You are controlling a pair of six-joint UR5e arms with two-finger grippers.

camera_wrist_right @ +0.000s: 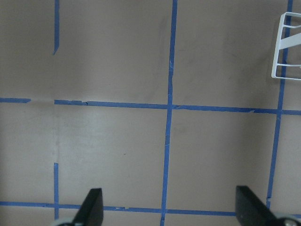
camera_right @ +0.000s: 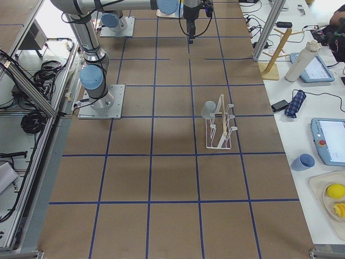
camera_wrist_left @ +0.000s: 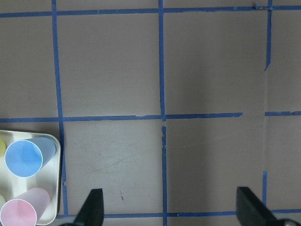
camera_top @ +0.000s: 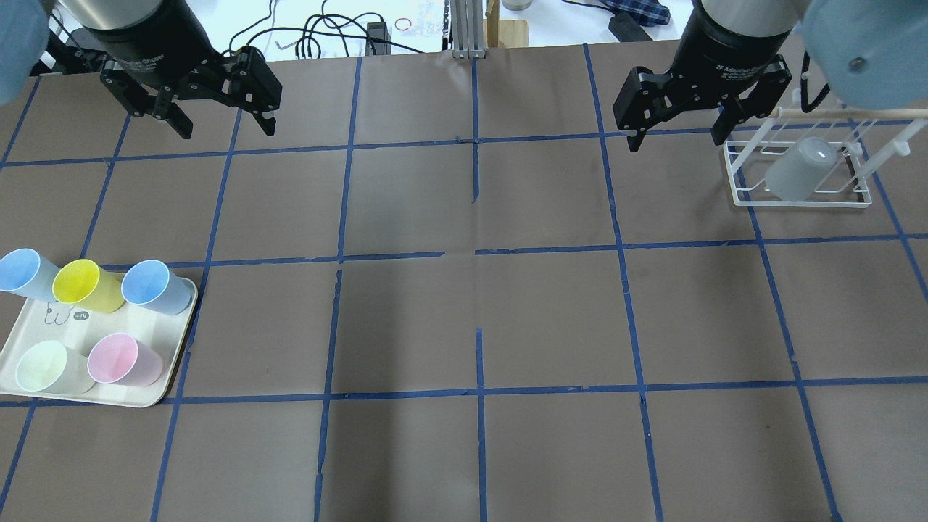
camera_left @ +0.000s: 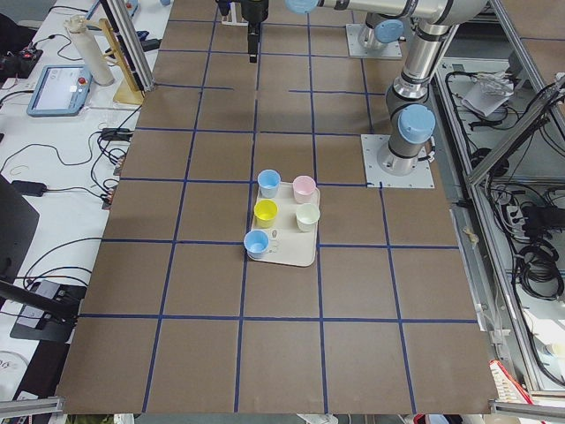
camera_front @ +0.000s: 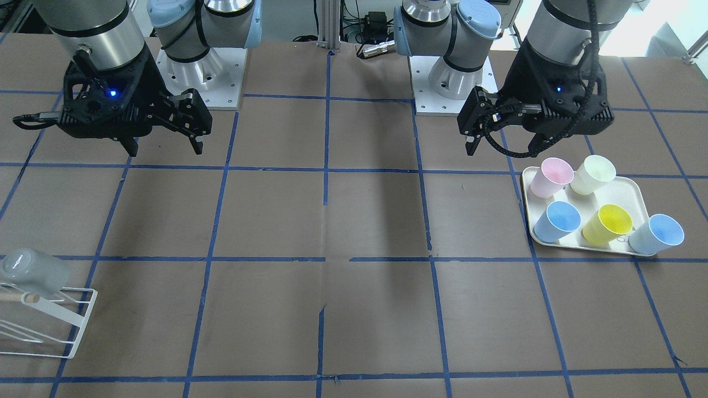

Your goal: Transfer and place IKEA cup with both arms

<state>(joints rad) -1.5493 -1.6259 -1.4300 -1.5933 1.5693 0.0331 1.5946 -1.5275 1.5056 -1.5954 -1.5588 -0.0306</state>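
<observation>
1. IKEA cup point(camera_top: 801, 170) sits in the white wire rack point(camera_right: 220, 129) on the robot's right side of the table point(camera_top: 478, 319). It is tilted, with its closed base facing up.
2. Right gripper point(camera_top: 676, 134) hangs above the table just beside the rack, not touching the cup. Its fingers are spread wide and hold nothing.
3. Left gripper point(camera_top: 227, 123) hangs above the table on the far left side. Its fingers are also spread wide and hold nothing.
4. Cream tray point(camera_top: 72, 330) lies on the robot's left side, well apart from the rack.
5. Tray carries two light-blue cups point(camera_top: 156, 286), a yellow cup point(camera_top: 87, 285), a pink cup point(camera_top: 123, 359) and a cream-green cup point(camera_top: 43, 367), all upright with mouths up.
</observation>
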